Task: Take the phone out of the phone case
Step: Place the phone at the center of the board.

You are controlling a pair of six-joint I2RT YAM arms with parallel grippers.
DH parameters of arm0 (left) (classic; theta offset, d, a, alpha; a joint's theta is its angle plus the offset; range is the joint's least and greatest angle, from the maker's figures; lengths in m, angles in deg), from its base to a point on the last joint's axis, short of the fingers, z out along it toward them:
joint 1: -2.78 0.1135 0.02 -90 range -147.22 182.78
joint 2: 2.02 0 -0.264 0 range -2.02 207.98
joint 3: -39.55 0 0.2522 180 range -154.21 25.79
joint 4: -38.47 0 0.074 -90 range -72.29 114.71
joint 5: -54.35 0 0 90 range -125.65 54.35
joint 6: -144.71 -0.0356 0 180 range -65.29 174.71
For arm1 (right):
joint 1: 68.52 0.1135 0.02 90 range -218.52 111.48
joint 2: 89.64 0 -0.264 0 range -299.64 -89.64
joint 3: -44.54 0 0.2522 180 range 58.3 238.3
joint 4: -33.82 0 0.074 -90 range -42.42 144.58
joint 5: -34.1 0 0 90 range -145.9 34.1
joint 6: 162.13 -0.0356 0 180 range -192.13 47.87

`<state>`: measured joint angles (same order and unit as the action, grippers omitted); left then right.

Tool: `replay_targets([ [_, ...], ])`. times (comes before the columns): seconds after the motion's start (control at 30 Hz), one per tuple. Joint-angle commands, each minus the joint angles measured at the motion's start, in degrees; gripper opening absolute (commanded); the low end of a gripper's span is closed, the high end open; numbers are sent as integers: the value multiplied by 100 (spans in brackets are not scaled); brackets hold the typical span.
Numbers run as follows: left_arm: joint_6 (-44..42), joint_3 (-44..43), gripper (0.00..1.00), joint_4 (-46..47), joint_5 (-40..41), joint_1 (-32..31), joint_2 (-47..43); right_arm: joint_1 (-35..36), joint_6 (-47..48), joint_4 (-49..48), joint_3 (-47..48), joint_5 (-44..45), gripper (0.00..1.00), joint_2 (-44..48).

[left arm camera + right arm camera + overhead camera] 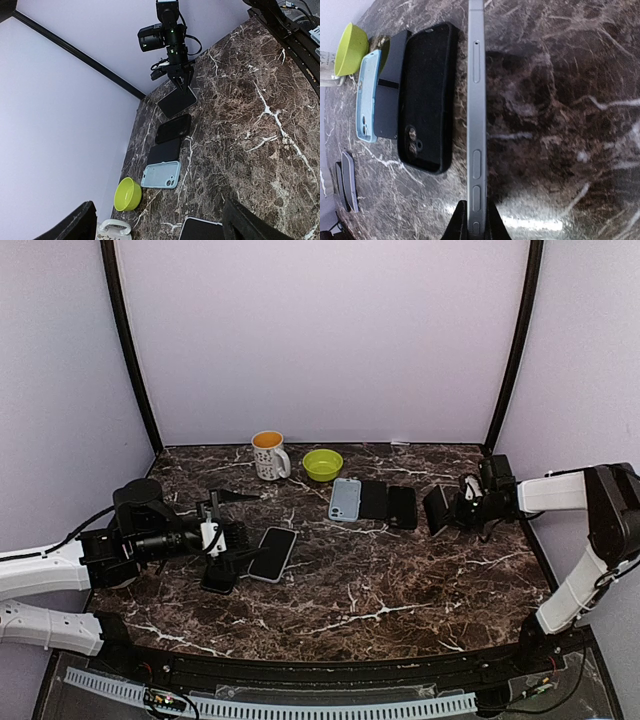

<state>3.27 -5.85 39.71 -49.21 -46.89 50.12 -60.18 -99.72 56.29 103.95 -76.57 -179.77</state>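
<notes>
The dark marble bench (400,600) carries everything, and both arms reach in over it from its left and right edges. The right arm is the one on the job. Its tool (458,510) is pressed together on the phone (437,510) close to the right edge of the bench, pinching it near one end. The right wrist view shows the phone held up on its long side, buttons facing the camera; we cannot tell whether its lower side touches the bench.

The black phone case (402,507) lies flat and empty just beside the phone, towards the left edge. It is the last in a row with a dark phone (373,500) and a light blue case (344,499). The phone's long axis runs parallel to these cases, roughly from the near edge to the far edge.

We judge the removal done. What remains is to lay the phone flat on bare bench, away from the case.

The left tool (235,540) sits well apart near the left edge, fingers spread wide and holding nothing, with another phone (273,553) just in front of it.
</notes>
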Motion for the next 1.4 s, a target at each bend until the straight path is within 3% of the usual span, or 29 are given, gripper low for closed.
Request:
replay_targets([
  [0.0,-36,94,89,134,49,-5,19,-41,-369,-785,261,-369,0,-368],
  [0.3,-41,96,89,143,62,-4,33,-6,-686,-1412,237,-1065,0,-939],
  [0.6,-32,77,89,117,34,-2,42,173,-448,-1107,331,-1124,0,-1142],
  [0.77,-32,70,89,108,7,-2,29,170,-48,-460,529,-590,16,-1119],
  [0.93,-46,61,89,82,-2,-1,14,168,242,-20,693,-220,23,-993],
  [1.13,-49,52,89,65,-25,1,1,168,528,410,979,195,43,-921],
  [1.37,-56,44,89,41,-42,-1,-6,169,778,831,1360,603,51,-784],
])
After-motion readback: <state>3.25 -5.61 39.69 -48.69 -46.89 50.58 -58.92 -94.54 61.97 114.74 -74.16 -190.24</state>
